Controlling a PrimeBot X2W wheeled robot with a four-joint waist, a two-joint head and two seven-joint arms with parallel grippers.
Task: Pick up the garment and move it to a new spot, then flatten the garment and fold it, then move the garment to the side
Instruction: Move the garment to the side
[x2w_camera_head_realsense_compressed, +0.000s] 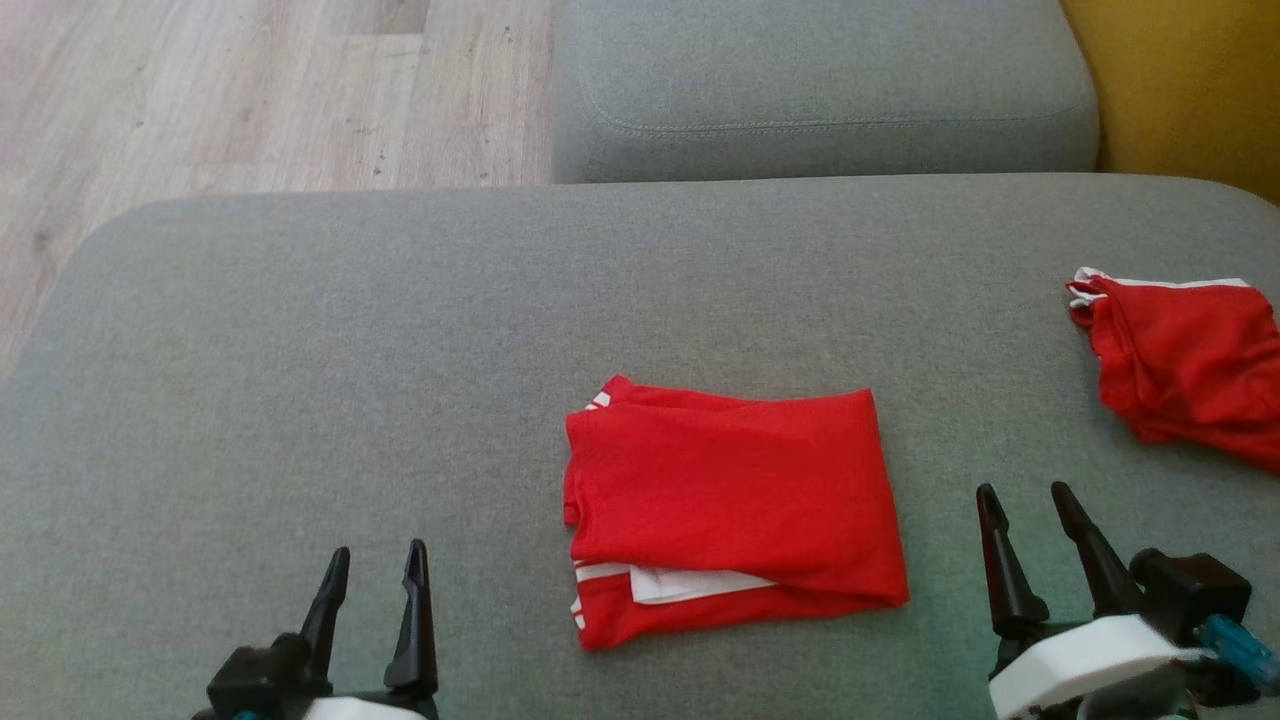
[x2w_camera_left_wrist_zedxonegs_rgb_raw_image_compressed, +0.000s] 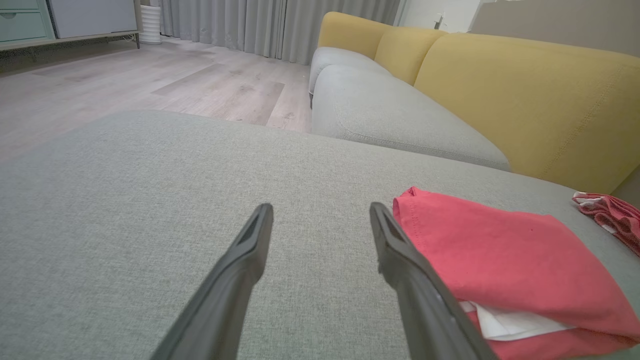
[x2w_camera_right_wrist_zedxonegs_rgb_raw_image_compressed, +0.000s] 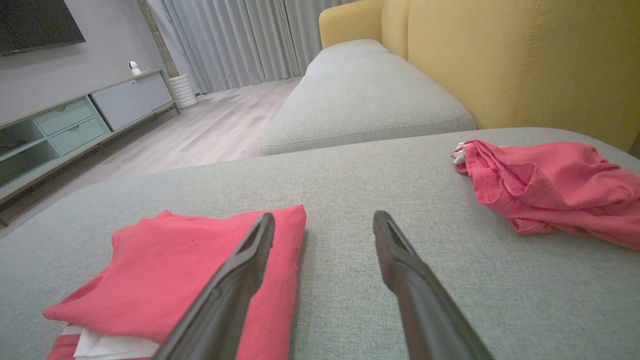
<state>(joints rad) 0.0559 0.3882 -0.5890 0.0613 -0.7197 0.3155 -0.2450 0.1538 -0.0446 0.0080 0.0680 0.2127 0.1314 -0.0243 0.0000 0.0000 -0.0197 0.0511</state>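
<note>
Left hand (x2w_camera_head_realsense_compressed: 379, 548), right hand (x2w_camera_head_realsense_compressed: 1023, 489) wide, empty; folded garment (x2w_camera_head_realsense_compressed: 730, 490) between; drawers (x2w_camera_right_wrist_zedxonegs_rgb_raw_image_compressed: 65, 125), right wrist view.

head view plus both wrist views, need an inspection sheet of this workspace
surface: grey cushion, two garments lying on it
job's things: folded red garment, flat at the centre, white trim showing at its near edge
clutter: crumpled red garment, at the right, apart from the folded one
hands: left hand and right hand open, holding nothing, either side of the folded garment
cables: nothing seen
surroundings: wood floor, yellow backrest, curtains
</note>
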